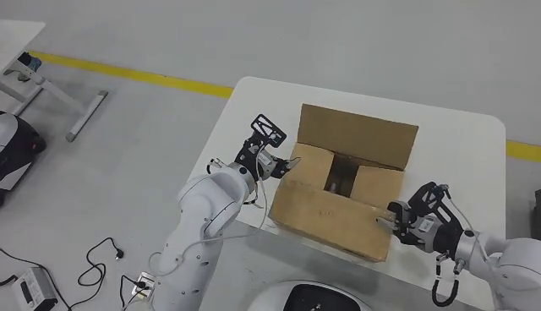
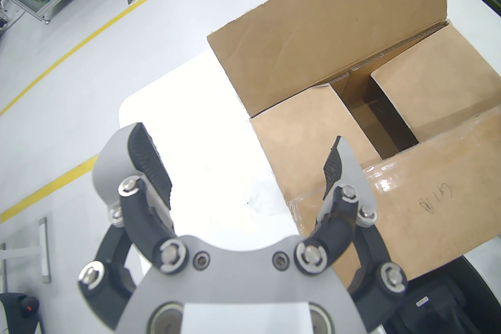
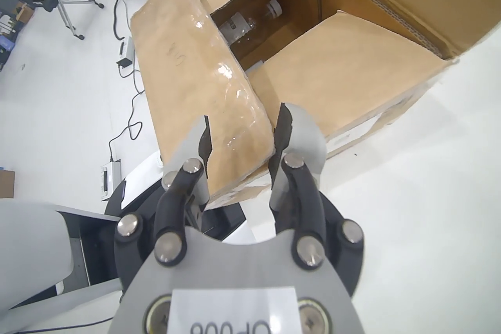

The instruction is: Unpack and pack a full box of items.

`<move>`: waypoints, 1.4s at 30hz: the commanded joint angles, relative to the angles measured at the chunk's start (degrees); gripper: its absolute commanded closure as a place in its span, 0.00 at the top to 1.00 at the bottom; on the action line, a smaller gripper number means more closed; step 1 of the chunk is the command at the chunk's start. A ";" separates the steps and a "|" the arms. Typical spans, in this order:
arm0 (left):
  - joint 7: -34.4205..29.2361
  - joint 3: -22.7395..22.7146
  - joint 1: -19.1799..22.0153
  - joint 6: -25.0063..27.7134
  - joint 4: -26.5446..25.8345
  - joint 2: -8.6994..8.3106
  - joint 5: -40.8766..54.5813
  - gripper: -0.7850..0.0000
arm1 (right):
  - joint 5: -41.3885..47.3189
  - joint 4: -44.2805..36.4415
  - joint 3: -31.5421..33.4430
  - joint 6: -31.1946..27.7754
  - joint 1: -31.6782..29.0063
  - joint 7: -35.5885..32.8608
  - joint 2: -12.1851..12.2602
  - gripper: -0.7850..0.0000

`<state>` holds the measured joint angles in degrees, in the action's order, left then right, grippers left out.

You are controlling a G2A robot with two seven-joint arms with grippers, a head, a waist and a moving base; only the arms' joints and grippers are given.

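Between the two grippers stands the cardboard box (image 1: 314,166) on the white table (image 1: 456,133), its back flap upright. The right wrist view shows a clear bottle (image 3: 250,23) lying inside, while from the left wrist view this gap looks dark. The right gripper (image 3: 244,114) is half open at the end of the taped front flap (image 3: 203,77), perhaps touching it. The left gripper (image 2: 237,134) is wide open and empty, just beside the box.
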<state>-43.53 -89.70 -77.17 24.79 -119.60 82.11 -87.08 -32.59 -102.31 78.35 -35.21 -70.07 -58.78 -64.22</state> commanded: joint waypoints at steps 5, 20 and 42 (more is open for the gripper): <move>0.00 0.00 0.00 0.00 0.00 0.00 0.00 1.00 | 7.19 -0.15 -1.29 -1.74 0.06 -3.32 0.57 0.33; 0.00 0.00 0.00 0.00 0.00 0.00 0.00 1.00 | 16.70 2.86 -6.47 -2.54 2.51 -6.85 1.56 0.41; 0.00 0.00 0.00 0.00 0.00 0.00 0.00 1.00 | 15.42 6.02 -11.52 2.63 7.80 -2.03 1.89 0.00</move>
<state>-43.53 -89.70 -77.17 24.79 -119.60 82.11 -87.08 -16.84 -96.19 66.28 -32.57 -62.31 -61.16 -62.45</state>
